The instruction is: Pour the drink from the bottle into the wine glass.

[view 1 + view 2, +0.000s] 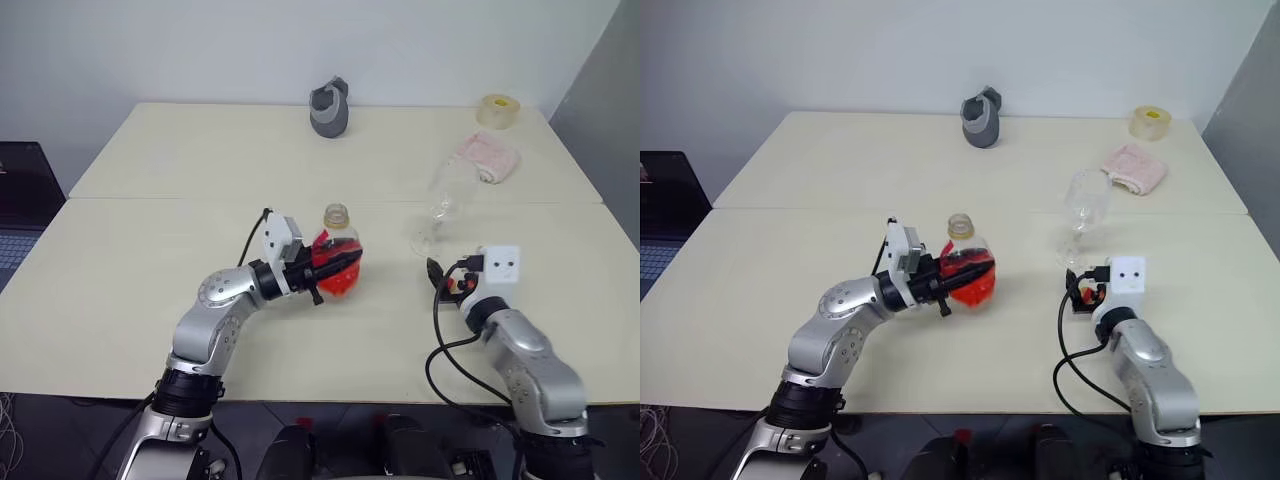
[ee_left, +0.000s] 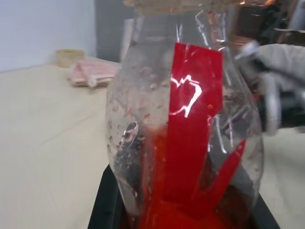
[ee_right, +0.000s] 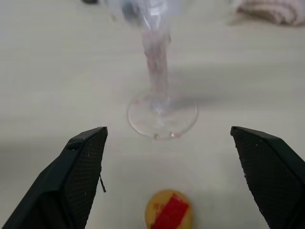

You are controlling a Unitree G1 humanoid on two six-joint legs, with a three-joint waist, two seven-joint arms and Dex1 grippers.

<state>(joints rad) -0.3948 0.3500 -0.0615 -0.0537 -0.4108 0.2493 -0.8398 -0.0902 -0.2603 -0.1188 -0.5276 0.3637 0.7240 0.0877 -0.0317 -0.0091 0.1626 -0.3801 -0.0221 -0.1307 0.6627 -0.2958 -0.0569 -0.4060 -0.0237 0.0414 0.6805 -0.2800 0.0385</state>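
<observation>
Two pale tabletops (image 1: 150, 300) butt together in front of you, with a seam running across between them, and everything you need sits on the nearer one. Your left gripper (image 1: 335, 268) is clamped on the bottle (image 1: 338, 262) near the middle of that nearer top; the black fingers squeeze its red-labelled body from both sides, the bottle stands roughly upright, its neck is uncapped, and the drink (image 2: 190, 210) lies low in the bottom, red-orange behind the label. Your right gripper (image 3: 178, 181) lies low over the table at the right with its fingers (image 3: 76, 176) spread wide apart and gripping nothing. Straight ahead of those fingers stands the wine glass (image 1: 1085, 215), upright on its round foot (image 3: 162, 117), well to the right of the bottle and just short of the seam; whether its bowl holds any liquid you cannot tell. Between the spread fingers, nearer to the wrist than the foot of the glass, the yellow-and-red cap (image 3: 169, 210) rests flat on the tabletop, apart from both fingers. On the far table you have a grey cup-like object (image 1: 330, 108) near the back edge, a folded pink cloth (image 1: 487, 158) to the right, and a roll of yellowish tape (image 1: 498, 110) in the far right corner
</observation>
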